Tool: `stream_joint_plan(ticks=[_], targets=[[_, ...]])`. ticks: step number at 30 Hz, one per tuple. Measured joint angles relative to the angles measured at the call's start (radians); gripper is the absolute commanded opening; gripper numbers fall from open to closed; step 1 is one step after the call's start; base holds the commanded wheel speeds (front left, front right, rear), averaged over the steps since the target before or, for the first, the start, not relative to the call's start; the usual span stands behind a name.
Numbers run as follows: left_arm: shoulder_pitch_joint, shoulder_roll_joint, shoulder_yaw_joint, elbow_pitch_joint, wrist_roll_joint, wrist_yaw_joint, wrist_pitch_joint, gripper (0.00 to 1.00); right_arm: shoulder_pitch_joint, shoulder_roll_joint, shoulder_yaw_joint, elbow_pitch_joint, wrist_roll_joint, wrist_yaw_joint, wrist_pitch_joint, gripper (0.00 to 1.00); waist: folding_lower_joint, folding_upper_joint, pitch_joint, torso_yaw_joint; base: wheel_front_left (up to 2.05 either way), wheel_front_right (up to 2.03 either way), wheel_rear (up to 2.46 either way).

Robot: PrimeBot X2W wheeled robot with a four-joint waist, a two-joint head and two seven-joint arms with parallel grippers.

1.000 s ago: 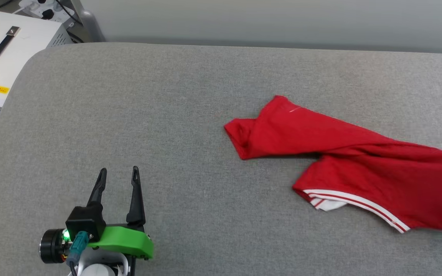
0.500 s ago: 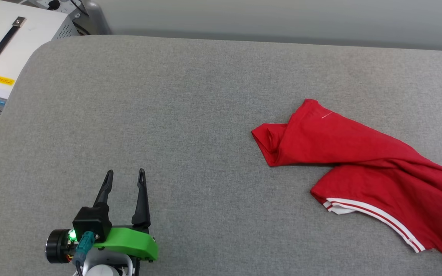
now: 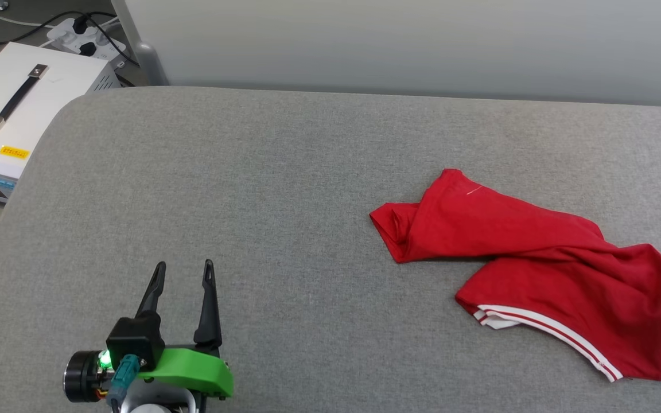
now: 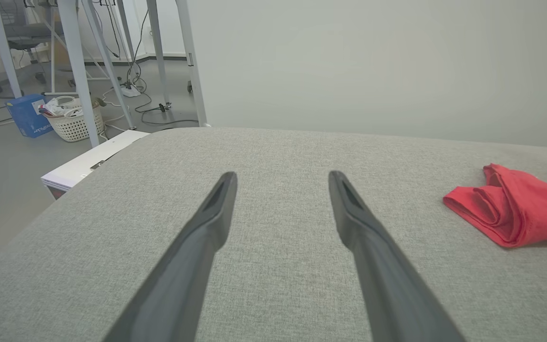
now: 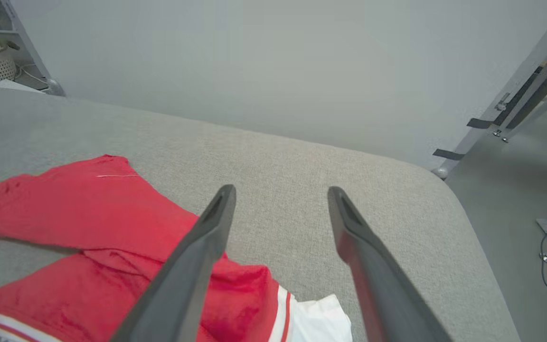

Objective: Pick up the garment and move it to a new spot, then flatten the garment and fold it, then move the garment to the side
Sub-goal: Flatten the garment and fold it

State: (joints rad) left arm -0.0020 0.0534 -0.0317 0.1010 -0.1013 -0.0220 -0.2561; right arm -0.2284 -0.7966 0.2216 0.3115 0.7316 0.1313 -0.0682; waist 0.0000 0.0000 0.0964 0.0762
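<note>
Looking down from the head view, the crumpled red jersey-style T-shirt (image 3: 537, 252) with white sleeves and red-and-white striped trim is lying bunched up on the right side of the grey fabric-covered surface (image 3: 261, 172), roughly halfway between the near and far edges. One folded red end points left toward the middle, the striped edge runs along its near side, and a bit of white sleeve pokes out at the right end. No lettering is visible the way it's lying. The left gripper (image 3: 185, 265), sitting on a bright green bracket (image 3: 193, 367), is down at the near left over bare fabric, well apart from the shirt, jaws spread with nothing between them. The right gripper (image 5: 281, 189) is over the shirt's right end, jaws also wide apart and empty. In the right wrist view one jaw crosses in front of the red cloth, but I honestly can't tell if it's touching. Off the surface at the far left there's a white metal box (image 3: 26, 109) with a black handle and a yellow sticker, and a white power strip (image 3: 86, 34) with black plugs just behind it.
</note>
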Motion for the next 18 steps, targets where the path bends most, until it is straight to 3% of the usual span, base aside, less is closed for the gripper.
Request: stream_joint_plan(ticks=[7, 13, 18], targets=[[-0.001, 0.000, -0.002, -0.013, 0.005, 0.000, 0.000, 1.00, -0.054, 0.065, 0.016, -0.291, -0.132, 0.000, 0.127, 1.00, 0.0000, 0.0000, 0.019, 0.004, 0.00, 0.00, 0.00], [-0.006, 0.000, -0.010, -0.013, 0.005, 0.000, 0.000, 1.00, -0.161, 0.044, 0.208, -0.422, -0.128, 0.000, 0.341, 1.00, 0.0000, 0.0000, 0.043, 0.011, 0.00, 0.00, 0.00], [-0.023, 0.000, -0.019, -0.012, 0.005, 0.000, 0.000, 1.00, -0.254, -0.009, 0.398, -0.452, -0.021, 0.000, 0.619, 1.00, 0.0000, 0.0000, 0.063, 0.020, 0.00, 0.00, 0.00]])
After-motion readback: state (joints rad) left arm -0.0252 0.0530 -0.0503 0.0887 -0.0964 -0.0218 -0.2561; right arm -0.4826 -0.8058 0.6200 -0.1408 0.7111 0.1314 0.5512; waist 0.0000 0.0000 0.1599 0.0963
